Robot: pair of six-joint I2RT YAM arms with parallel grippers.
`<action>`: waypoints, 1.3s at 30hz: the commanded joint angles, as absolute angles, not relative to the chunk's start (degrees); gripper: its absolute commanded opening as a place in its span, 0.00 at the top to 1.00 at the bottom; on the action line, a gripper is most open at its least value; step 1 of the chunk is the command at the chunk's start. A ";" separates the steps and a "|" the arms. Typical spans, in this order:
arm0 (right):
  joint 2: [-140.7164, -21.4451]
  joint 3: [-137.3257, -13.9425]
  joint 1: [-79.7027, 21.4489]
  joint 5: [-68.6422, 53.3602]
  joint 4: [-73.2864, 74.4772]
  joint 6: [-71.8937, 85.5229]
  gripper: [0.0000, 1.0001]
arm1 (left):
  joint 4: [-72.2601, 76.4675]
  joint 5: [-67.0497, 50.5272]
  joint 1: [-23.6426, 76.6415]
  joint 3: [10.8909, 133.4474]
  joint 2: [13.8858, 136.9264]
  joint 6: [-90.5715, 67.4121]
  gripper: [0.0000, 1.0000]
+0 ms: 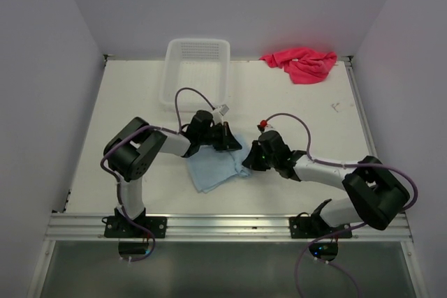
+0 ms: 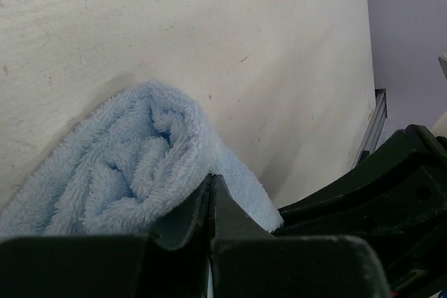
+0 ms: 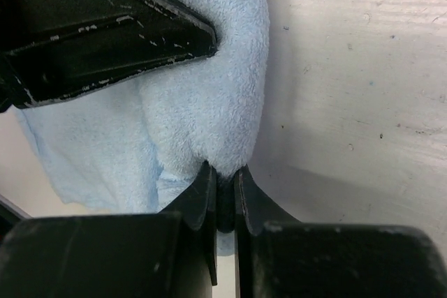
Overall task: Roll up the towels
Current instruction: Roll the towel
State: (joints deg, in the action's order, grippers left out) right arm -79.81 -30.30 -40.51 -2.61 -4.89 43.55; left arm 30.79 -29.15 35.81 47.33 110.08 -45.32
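Note:
A light blue towel (image 1: 215, 167) lies mid-table, its right edge curled into a partial roll (image 2: 140, 165). My left gripper (image 1: 230, 141) is shut on the roll's far part; its jaws (image 2: 211, 186) pinch the fabric. My right gripper (image 1: 249, 163) is shut on the roll's near end, with blue terry squeezed between its jaws (image 3: 223, 176). The left gripper's black fingers (image 3: 105, 26) show in the right wrist view. A pink towel (image 1: 302, 63) lies crumpled at the far right of the table.
A white plastic basket (image 1: 196, 73) stands at the back centre of the white table (image 1: 140, 95). A raised rail (image 1: 357, 88) runs along the table's right edge. Both arms' purple cables arch above the table near the towel.

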 commanded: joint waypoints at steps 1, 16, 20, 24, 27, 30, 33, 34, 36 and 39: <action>-77.62 -31.37 -42.79 5.17 1.21 38.07 1.00 | 23.39 -26.81 33.93 49.56 108.20 -42.19 1.00; -89.28 -49.73 -63.54 45.78 26.97 34.45 1.00 | 18.81 -26.81 33.05 53.35 100.20 -42.10 1.00; -94.91 -54.65 -67.58 53.33 32.94 36.38 1.00 | 20.30 -27.07 33.14 51.33 98.35 -42.80 1.00; -100.27 -59.41 -71.44 55.81 36.38 37.18 1.00 | 21.35 -27.16 33.84 50.36 96.95 -42.89 1.00; -103.53 -62.40 -72.86 55.99 38.05 37.61 1.00 | 21.10 -26.72 35.07 50.54 97.99 -41.75 1.00; -104.94 -63.81 -73.39 55.29 38.23 37.97 1.00 | 21.36 -26.81 35.77 49.31 99.83 -41.66 1.00; -104.68 -63.90 -73.56 54.32 37.88 38.32 1.00 | 21.36 -26.54 35.95 47.29 101.68 -41.49 1.00; -104.59 -63.72 -73.56 53.88 37.79 38.15 1.00 | 21.53 -26.37 35.95 46.76 102.04 -41.14 1.00; -104.07 -63.63 -73.56 53.44 37.44 38.14 0.99 | 21.62 -25.84 35.95 45.01 103.00 -40.87 1.00; -102.93 -63.46 -73.48 52.21 37.62 38.93 0.91 | 22.50 -25.14 35.86 42.90 104.32 -40.78 1.00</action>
State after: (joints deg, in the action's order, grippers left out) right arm -104.38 -62.35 -73.23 52.95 36.49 36.29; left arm 21.12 -26.46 35.90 45.17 102.72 -42.44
